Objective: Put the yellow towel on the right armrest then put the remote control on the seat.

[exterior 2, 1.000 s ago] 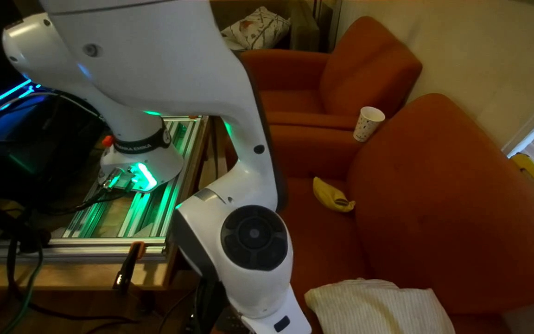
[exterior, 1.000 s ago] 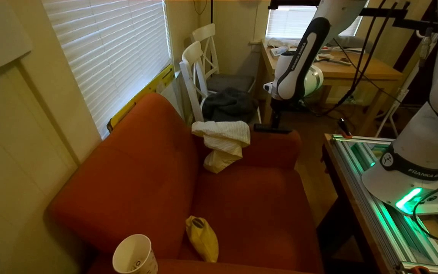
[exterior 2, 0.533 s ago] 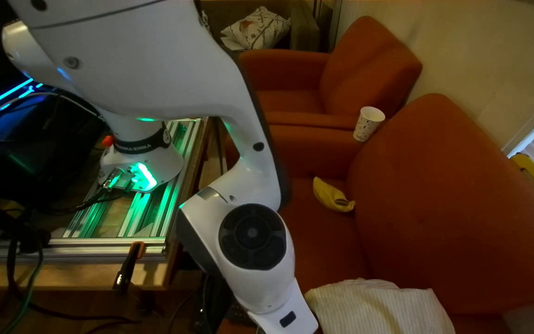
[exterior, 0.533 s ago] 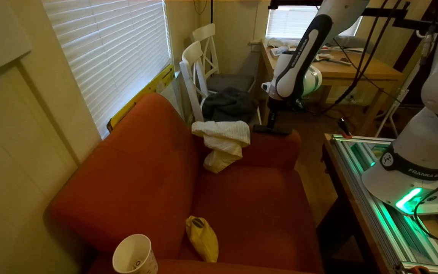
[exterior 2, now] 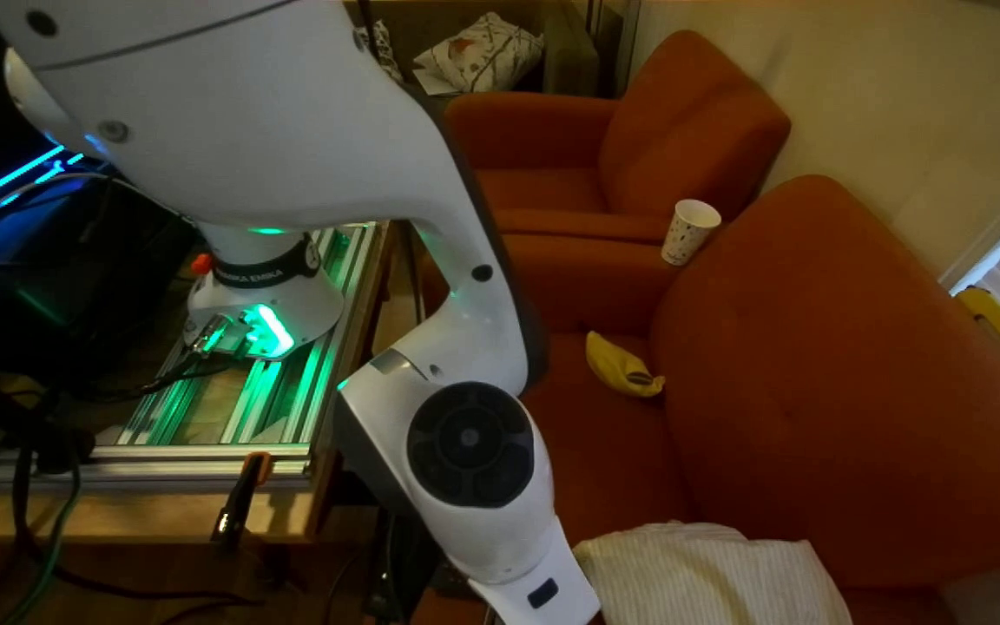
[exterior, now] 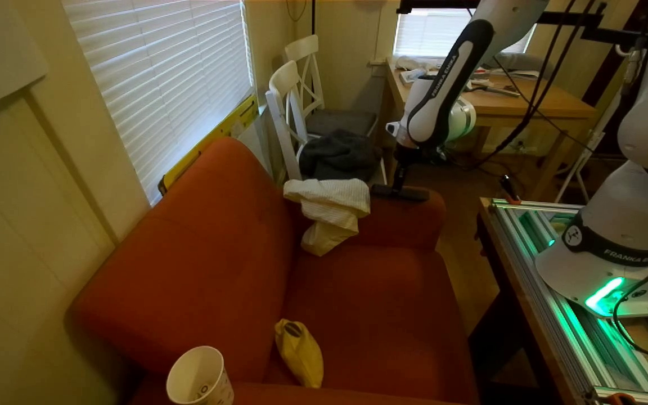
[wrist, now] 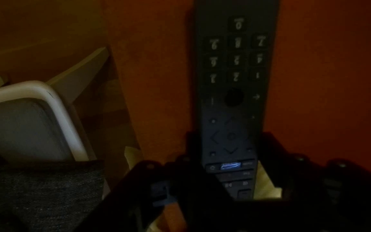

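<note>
The remote control is clasped by its long edges in gripper, at right armrest; yellow towel is draped there, just beside it.

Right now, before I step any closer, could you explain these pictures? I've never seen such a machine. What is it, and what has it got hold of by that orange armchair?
It is a robot arm, a jointed white limb ending in a gripper, a sort of two-sided pincer. Two pictures look on from outside it; the dark close-up is taken from its wrist.

The gripper is closed on a black remote control at the right armrest; I can't tell whether it is clear of the surface. A pale yellow towel drapes over that same armrest. On the seat lies a yellow banana-shaped thing, and a cup stands on the opposite armrest.
</note>
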Controlling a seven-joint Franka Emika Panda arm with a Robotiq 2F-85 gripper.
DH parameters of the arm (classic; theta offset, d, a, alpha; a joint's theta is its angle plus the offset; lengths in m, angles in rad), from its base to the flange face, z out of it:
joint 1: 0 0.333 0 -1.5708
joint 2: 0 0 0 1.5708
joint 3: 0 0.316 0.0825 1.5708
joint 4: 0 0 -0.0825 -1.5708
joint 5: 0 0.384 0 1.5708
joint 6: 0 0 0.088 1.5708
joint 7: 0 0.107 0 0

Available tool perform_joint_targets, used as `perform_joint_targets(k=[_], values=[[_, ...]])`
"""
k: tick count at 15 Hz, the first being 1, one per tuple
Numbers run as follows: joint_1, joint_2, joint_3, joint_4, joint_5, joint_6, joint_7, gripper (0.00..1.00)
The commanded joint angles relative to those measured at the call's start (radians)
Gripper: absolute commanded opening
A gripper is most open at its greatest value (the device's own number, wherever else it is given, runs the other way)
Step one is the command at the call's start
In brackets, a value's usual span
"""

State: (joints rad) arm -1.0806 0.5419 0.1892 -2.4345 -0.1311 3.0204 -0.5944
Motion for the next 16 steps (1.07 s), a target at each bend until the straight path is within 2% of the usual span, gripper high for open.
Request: perform_joint_targets(k=[1,4,8,11,16], values=[[-0.104,-0.005,0.129,-0.008,0.037,-0.012,-0.036,0.26],[-0.142,-0.021,0.210,-0.020,0.033,-0.011,-0.030,0.26],[-0.129,-0.046,0.254,-0.025,0.016,-0.017,-0.021,0.26],[-0.052,-0.071,0.222,-0.015,0.015,-0.046,0.020,0.26],[0.176,-0.100,0.088,0.006,0.005,-0.093,0.108,0.26]])
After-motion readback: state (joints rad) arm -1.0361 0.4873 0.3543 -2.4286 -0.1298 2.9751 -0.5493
